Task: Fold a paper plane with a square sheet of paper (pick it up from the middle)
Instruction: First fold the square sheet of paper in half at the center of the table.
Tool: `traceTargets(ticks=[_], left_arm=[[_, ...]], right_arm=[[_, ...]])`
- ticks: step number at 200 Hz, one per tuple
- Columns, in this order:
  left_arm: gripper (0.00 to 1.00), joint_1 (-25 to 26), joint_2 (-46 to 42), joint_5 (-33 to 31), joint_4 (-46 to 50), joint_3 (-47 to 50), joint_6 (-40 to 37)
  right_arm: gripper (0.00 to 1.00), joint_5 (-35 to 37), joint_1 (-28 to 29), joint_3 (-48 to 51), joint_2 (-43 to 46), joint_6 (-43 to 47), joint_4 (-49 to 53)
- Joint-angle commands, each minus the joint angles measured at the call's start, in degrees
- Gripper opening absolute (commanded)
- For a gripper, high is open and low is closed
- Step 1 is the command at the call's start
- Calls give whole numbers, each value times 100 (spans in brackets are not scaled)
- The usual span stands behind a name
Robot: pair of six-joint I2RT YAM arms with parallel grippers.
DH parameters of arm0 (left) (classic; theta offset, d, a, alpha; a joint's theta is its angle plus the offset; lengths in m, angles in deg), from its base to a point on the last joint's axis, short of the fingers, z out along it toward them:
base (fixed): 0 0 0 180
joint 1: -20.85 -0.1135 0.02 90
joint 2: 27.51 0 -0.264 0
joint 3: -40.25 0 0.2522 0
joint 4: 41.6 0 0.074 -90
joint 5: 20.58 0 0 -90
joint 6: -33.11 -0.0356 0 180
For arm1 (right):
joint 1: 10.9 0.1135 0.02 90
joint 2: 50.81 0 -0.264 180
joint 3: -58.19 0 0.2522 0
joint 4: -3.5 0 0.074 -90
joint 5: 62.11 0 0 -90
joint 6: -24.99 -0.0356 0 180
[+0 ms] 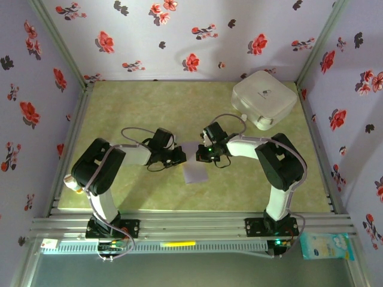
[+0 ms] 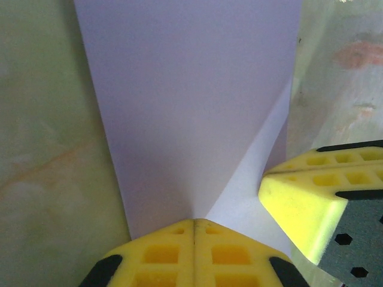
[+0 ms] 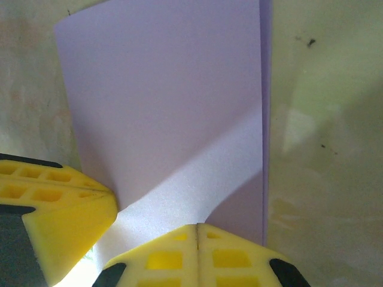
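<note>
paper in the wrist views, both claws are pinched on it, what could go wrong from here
1. The left claw and right claw grip the paper at opposite long edges near the middle, so pulling apart could tear or crumple it.
2. A buckle could form between the grips and might set as a stray crease.

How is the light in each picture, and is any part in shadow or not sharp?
Top external view: soft, even light; the sheet looks pale and blurred. Left wrist view: the sheet is sharp, with a brighter triangle at lower right. Right wrist view: a bright diagonal band crosses its lower part.
</note>
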Motion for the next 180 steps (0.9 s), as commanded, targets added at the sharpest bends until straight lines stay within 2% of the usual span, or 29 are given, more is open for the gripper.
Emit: traceTargets(ticks=[1, 44, 105, 141, 180], left_arm=[[5, -35, -256, -67, 120, 249, 115], [7, 74, -619, 252, -474, 328, 620], [7, 184, -240, 275, -859, 689, 755], [6, 149, -251, 130, -739, 977, 651], [7, 164, -610, 106, -329, 778, 518]], right_arm=[[0, 817, -88, 343, -288, 21, 916], [0, 825, -88, 332, -256, 20, 932], [0, 817, -88, 325, -290, 28, 948], [0, 871, -96, 340, -259, 56, 988], [0, 834, -97, 335, -256, 15, 944]])
